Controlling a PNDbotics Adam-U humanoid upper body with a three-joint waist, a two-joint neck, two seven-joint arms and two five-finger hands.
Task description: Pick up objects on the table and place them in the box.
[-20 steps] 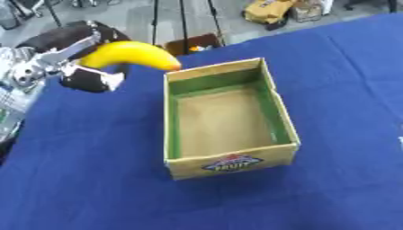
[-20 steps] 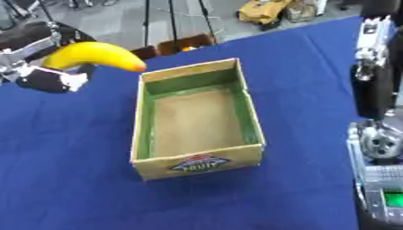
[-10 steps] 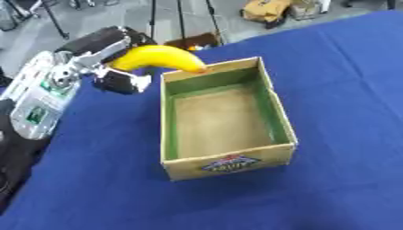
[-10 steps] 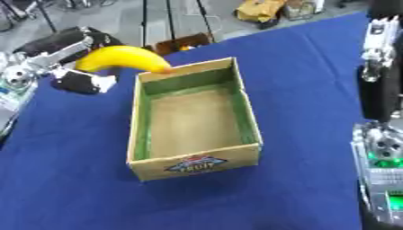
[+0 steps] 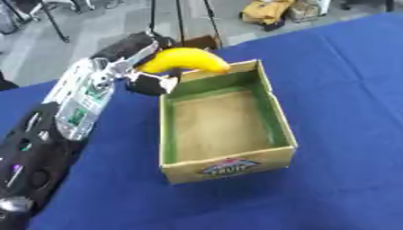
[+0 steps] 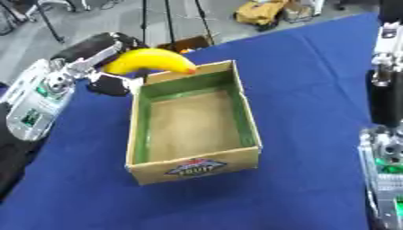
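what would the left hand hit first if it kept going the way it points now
Probably the far rim of the box: the left hand carries the banana pointing right over that edge. Depth is unclear, so it may pass just above.

The box [image 5: 223, 130] stands mid-bench [image 5: 346, 90]. The left hand [image 5: 140, 67] is at its far left corner, holding the banana [image 5: 182, 60] above the far rim. The right arm [image 6: 386, 134] stands right of the box.

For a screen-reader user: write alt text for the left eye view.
The robot's left hand holds a yellow banana above the far left corner of an open, empty cardboard box with green inner walls. The box sits on a table with a blue cloth.
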